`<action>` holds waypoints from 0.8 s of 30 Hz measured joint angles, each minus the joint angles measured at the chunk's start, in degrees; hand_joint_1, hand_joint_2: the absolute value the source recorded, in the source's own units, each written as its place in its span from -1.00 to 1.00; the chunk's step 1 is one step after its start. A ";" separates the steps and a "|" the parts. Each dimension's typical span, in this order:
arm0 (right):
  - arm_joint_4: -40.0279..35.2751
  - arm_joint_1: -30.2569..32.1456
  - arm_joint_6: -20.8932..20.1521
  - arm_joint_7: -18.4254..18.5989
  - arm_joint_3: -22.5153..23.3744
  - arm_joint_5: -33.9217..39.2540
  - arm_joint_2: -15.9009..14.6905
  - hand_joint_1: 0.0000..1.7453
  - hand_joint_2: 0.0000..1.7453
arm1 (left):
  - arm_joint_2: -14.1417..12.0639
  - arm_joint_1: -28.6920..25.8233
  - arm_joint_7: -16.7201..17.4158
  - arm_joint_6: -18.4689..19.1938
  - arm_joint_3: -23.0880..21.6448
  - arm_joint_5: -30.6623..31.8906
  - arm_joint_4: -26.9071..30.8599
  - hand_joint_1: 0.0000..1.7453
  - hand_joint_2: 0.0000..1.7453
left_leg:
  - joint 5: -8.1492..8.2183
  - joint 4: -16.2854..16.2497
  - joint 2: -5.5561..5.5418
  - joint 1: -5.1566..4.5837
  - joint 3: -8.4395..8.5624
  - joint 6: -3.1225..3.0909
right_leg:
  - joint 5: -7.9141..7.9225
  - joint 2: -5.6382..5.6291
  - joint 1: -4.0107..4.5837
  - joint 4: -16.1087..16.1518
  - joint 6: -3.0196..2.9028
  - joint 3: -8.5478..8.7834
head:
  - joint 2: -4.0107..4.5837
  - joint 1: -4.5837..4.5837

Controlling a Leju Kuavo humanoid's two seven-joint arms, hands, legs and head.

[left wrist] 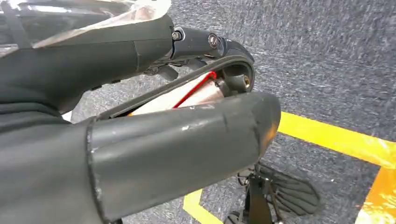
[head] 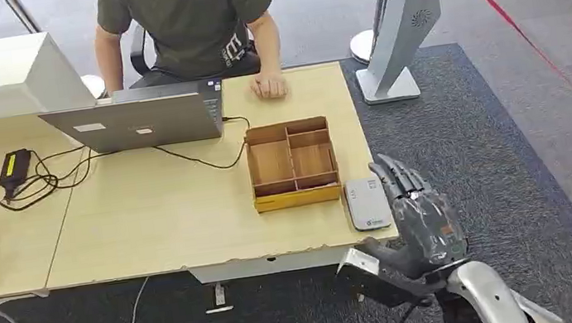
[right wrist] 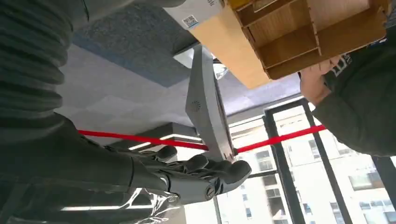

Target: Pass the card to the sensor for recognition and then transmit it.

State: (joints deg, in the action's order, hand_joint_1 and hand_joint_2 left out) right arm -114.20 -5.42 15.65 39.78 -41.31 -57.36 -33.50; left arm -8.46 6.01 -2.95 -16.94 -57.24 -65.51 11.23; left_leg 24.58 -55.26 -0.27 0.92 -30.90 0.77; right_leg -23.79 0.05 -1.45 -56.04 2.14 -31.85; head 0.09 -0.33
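1. A pale wooden desk (head: pixel 149 221) fills the head view, with a seated person in a dark green T-shirt (head: pixel 184 16) resting a hand on its far edge.
2. A grey laptop (head: pixel 144 122) stands open beside a light-brown wooden divided tray (head: pixel 286 125).
3. The robot's right hand (head: pixel 423 210) hovers off the desk's near corner, fingers stretched flat and holding nothing.
4. A small white rectangular sensor (head: pixel 367 203) lies at the desk edge, just beside that hand.
5. The left hand (left wrist: pixel 154 135) hangs over carpet; whether it grips anything cannot be told.
6. A pale strip with a red line (left wrist: pixel 173 95) between its thumb and fingers may be the card; no card is plainly visible elsewhere.
7. Best practice: secure the card flat, then lower it squarely over the sensor's top and pause.
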 joint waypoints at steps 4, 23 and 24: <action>0.00 1.93 -0.53 0.11 0.33 -4.11 2.80 -1.00 1.00 | 0.22 0.07 -0.50 -0.07 0.02 0.35 0.00 -1.00 -1.00 | 0.00 0.01 0.01 0.02 0.02 0.00 | -0.02 -0.01 0.03 -0.01 -0.03 -0.01 | 0.00 0.00; 16.24 -2.74 0.99 -4.40 1.86 -13.79 21.53 -1.00 1.00 | 0.87 0.30 0.75 1.31 0.00 1.95 0.00 -1.00 -1.00 | -0.04 0.03 0.02 0.08 0.00 0.06 | 0.01 0.00 0.08 -0.04 -0.07 -0.01 | 0.00 -0.04; 17.75 -3.56 1.75 -5.01 2.19 -14.16 22.56 -1.00 1.00 | 0.94 0.30 0.83 1.18 0.00 1.95 0.00 -1.00 -1.00 | -0.04 0.03 0.02 0.08 0.01 0.06 | 0.01 0.00 0.09 -0.04 -0.08 -0.01 | -0.02 -0.04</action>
State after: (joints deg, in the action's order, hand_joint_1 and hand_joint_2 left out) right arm -96.45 -8.98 17.40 34.77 -39.12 -71.52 -10.95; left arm -7.52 6.31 -2.12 -15.76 -57.24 -63.56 11.23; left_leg 24.54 -55.23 -0.25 1.01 -30.89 0.83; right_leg -23.78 0.05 -1.36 -56.08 2.06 -31.86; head 0.07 -0.37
